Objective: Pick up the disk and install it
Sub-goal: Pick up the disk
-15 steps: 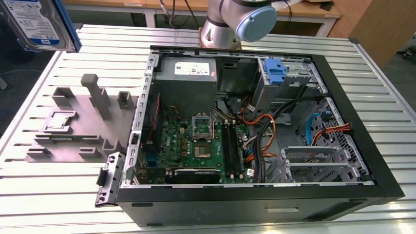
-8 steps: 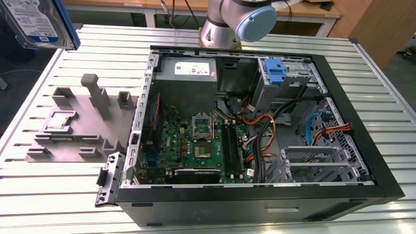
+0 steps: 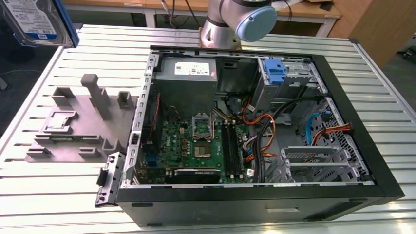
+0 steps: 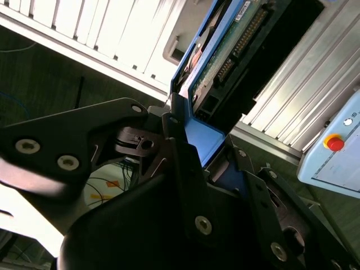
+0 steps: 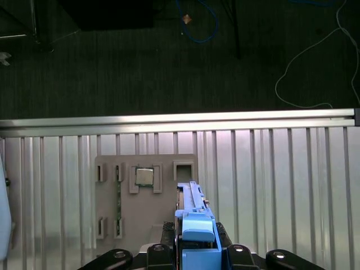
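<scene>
Up in the exterior view's upper-left corner, disk (image 3: 31, 20) is held aloft, gripper (image 4: 202, 140) clamped on its blue carrier end, long axis running straight out from the jaws, well apart from the case (image 3: 260, 204).

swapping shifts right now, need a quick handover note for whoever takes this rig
Gripper: shut on the disk, clamping its blue carrier.
Disk: held in the air at the exterior view's far left, on the grey fixture plate side of the table, apart from the open computer case.
Done: pick-up.
Left: install; the disk is not in the case yet.
</scene>
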{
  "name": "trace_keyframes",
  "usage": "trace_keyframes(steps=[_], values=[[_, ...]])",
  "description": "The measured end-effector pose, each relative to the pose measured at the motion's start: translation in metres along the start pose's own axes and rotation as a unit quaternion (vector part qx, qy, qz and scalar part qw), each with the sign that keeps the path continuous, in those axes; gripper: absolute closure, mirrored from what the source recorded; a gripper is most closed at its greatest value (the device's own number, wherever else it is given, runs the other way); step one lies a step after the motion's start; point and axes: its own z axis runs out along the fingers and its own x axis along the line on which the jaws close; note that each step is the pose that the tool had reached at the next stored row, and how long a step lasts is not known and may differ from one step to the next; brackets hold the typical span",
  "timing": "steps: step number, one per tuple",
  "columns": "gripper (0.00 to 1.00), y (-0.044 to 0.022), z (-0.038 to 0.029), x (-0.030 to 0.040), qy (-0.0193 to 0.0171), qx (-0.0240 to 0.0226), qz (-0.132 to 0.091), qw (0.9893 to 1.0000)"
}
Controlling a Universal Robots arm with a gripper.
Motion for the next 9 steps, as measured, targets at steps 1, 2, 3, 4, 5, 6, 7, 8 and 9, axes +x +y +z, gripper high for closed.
trace_keyframes(steps=[1, 2, 3, 4, 5, 6, 7, 8, 9], values=[[0.63, 0.0000, -0.0008, 0.0000, 0.0000, 0.0000, 0.000, 1.0000], [0.63, 0.0000, -0.0016, 0.0000, 0.0000, 0.0000, 0.000, 1.0000], [0.63, 0.0000, -0.0023, 0.0000, 0.0000, 0.0000, 0.000, 1.0000], [0.63, 0.0000, -0.0031, -0.0001, 0.0000, 0.0000, 0.000, 1.0000], [0.63, 0.0000, -0.0038, -0.0001, 0.0000, 0.0000, 0.000, 1.0000], [0.63, 0.0000, -0.0046, -0.0001, 0.0000, 0.0000, 0.000, 1.0000], [0.63, 0.0001, -0.0052, -0.0001, 0.0000, 0.0000, 0.000, 1.0000], [0.63, 0.0001, -0.0057, -0.0001, 0.0000, 0.0000, 0.000, 1.0000], [0.63, 0.0001, -0.0060, -0.0001, 0.0000, 0.0000, 0.000, 1.0000]])
